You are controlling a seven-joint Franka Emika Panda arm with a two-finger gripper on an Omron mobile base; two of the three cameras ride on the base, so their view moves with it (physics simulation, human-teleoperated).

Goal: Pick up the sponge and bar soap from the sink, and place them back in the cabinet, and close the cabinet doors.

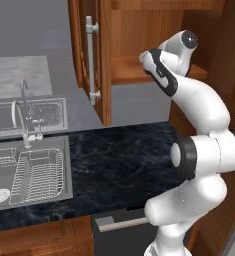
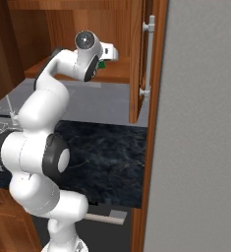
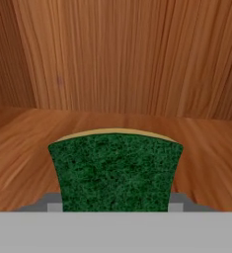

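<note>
My gripper is shut on the sponge, a dark green block with a thin yellowish top edge. It holds the sponge just above the wooden shelf inside the cabinet, facing the back wall. A sliver of green sponge pokes out beside the hand in the right base view. Both cabinet doors stand open: the left one and the right one, each with a silver bar handle. The sink lies at the lower left with its wire rack and drain. The bar soap is out of view.
A dark marble counter runs below the cabinet. A faucet rises behind the sink. Under the counter is a dark drawer with a silver handle. A grey wall stands close on the right.
</note>
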